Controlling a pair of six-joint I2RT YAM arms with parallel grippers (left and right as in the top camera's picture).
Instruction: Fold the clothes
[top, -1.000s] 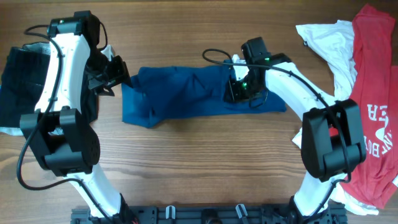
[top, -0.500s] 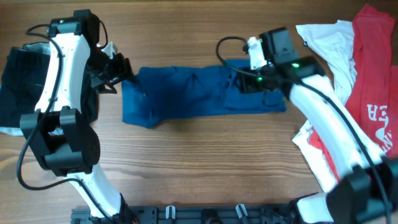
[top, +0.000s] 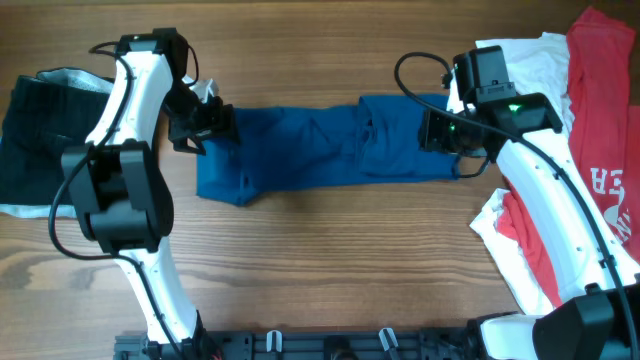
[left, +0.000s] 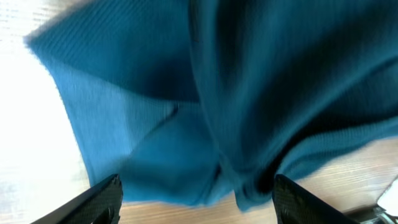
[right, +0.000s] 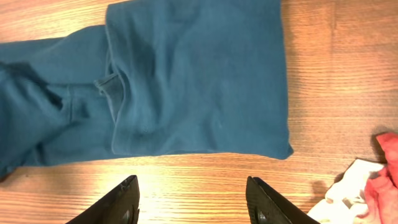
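The dark blue shirt lies as a long folded strip across the middle of the table. My left gripper hovers at its left end. In the left wrist view my left gripper is open, the blurred blue cloth just ahead of the fingers and nothing gripped. My right gripper is over the strip's right end. Seen from the right wrist, my right gripper is open above bare wood, and the shirt's edge lies just beyond the fingertips.
A red white-lettered garment and a white one are piled at the right edge; their corners show in the right wrist view. A black garment lies at the far left over a pale one.
My right gripper has drawn back from the shirt's middle to its right end and opened wider. The left gripper has shifted right onto the shirt's left end and opened too.
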